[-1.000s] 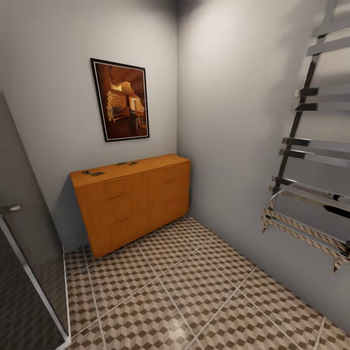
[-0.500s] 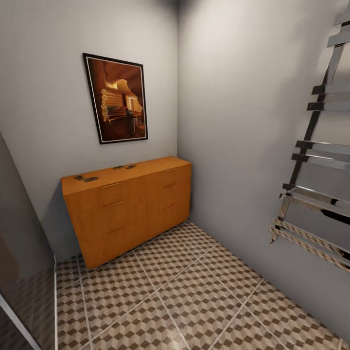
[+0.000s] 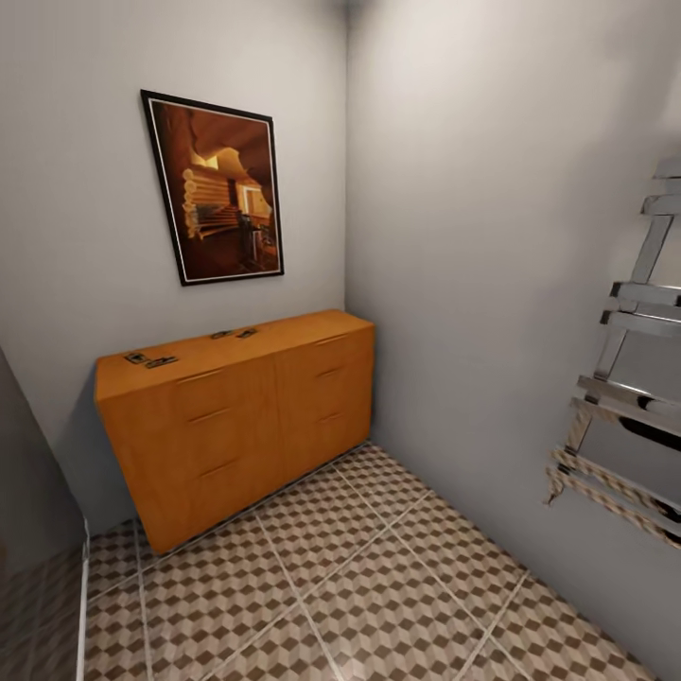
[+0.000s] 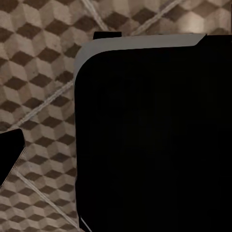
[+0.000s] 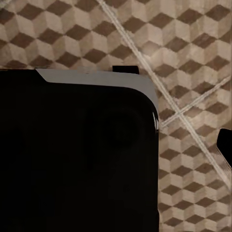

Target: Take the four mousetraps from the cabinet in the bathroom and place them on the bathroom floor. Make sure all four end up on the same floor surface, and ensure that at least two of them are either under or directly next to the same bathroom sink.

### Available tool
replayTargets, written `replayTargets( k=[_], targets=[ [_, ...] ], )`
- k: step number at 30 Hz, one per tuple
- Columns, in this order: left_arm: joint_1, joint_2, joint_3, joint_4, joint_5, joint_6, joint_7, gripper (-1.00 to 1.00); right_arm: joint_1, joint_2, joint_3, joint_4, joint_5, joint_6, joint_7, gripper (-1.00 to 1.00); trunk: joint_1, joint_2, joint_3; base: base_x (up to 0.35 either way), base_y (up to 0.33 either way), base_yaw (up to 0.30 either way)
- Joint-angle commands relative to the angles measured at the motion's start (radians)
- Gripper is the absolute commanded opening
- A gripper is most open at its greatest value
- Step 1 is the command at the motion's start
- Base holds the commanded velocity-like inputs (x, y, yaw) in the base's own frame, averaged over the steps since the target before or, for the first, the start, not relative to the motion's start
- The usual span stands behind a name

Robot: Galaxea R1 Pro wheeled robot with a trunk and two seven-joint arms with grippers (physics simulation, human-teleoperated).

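The orange-brown wooden cabinet [image 3: 246, 407] stands against the far wall, in the corner of the room. On its flat top lie the mousetraps, as small dark flat pieces. Two lie near its left end [image 3: 137, 357] [image 3: 161, 361] and two near the middle [image 3: 221, 334] [image 3: 247, 332]. The bathroom floor [image 3: 378, 577], tiled in a brown and beige cube pattern, runs from the cabinet toward me. The same floor tiles [image 4: 38, 96] [image 5: 193, 58] pass under both wrist cameras. The sink is out of view.
A framed picture [image 3: 216, 189] hangs above the cabinet. A chrome towel rail [image 3: 624, 407] juts from the right wall. A dark glass panel [image 3: 28, 482] stands at the left edge. My black base [image 4: 150, 135] [image 5: 77, 154] blocks much of both wrist views.
The whole head view has shifted: the camera moved forward and turned, so the cabinet sits further left and the towel rail slides off to the right. The things themselves have not moved.
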Motion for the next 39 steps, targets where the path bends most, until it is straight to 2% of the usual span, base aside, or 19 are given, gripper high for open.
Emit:
replayTargets(
  k=[1,27,39],
  targets=[
    [0.0,0.0,0.001,-0.001,0.001,-0.001,0.0,1.0,-0.001,0.0,0.0,0.001,0.0,-0.003,0.0,1.0,0.001,0.0,-0.001,0.337,0.0,0.0],
    [0.0,0.0,0.0,0.001,0.001,-0.001,0.0,1.0,-0.001,0.0,0.0,0.002,0.0,-0.003,0.0,1.0,0.001,0.0,-0.001,0.331,0.0,0.0],
    [0.0,0.0,0.001,0.0,0.001,-0.001,0.0,1.0,-0.001,0.001,0.001,0.002,0.001,-0.004,-0.003,1.0,0.001,0.0,-0.004,0.086,0.0,0.125]
  ],
)
